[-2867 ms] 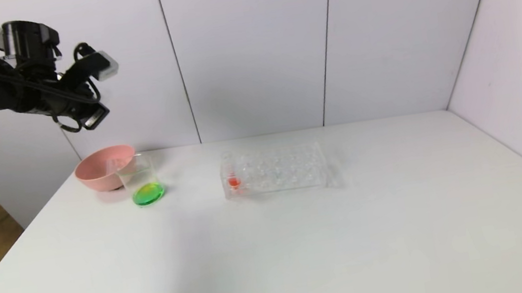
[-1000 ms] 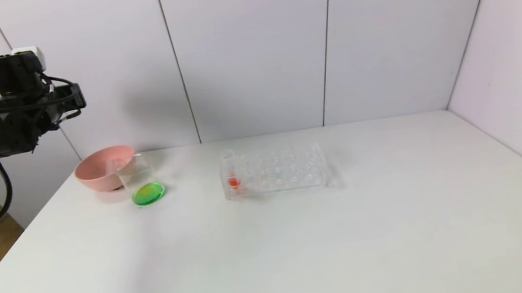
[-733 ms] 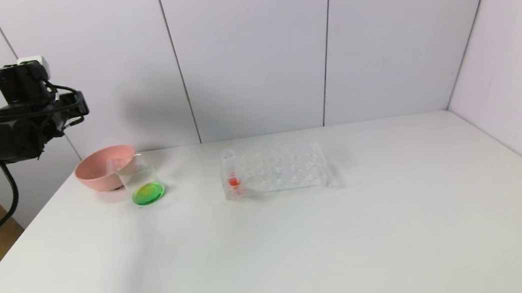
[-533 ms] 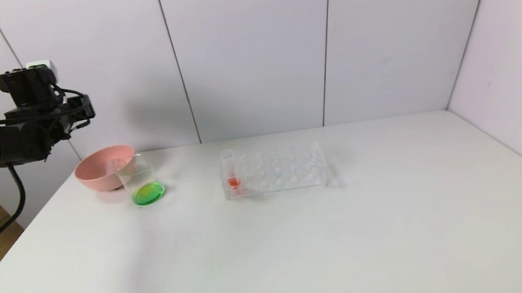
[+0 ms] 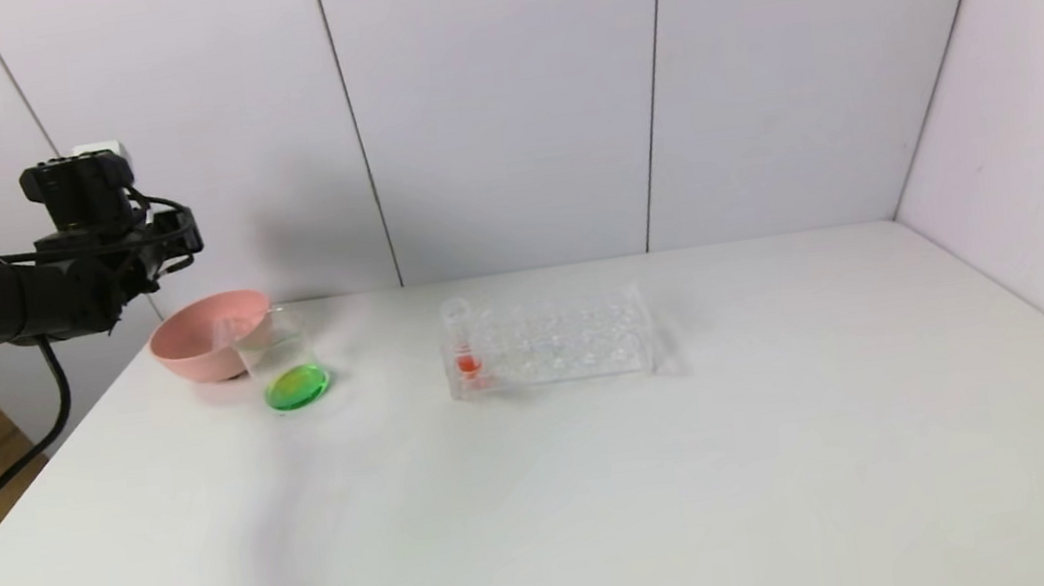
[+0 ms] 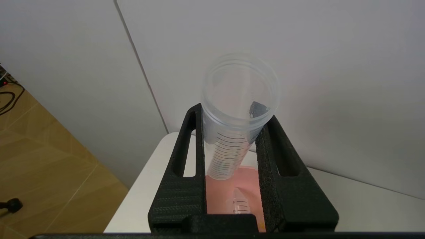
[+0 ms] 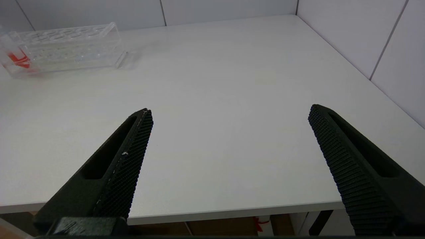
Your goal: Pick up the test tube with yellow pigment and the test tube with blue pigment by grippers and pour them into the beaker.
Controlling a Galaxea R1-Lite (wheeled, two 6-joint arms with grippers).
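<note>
Head view shows the left black gripper [image 5: 172,240] raised above the far-left corner of the white counter [image 5: 548,491], over the round pink bowl [image 5: 205,337]. In the left wrist view its 2 fingers [image 6: 191,156] are clamped on a clear, graduated test tube [image 6: 237,113], open mouth toward the camera, with the pink bowl below it; no pigment colour can be made out in this tube, so which of the task's tubes it is cannot be told. Just beside the bowl, on its right and touching or nearly so, the small clear straight-sided beaker [image 5: 282,362] stands upright on the counter with green liquid at its bottom. Farther right, near the counter's middle, the clear rectangular tube rack [image 5: 554,341] holds 1 upright tube with red-orange pigment [image 5: 462,341] in its left end. Right wrist view shows the right black gripper [image 7: 229,139] raised by the counter's near edge, well apart from the rack, its fingers [image 7: 132,146] spread wide with nothing between them.
</note>
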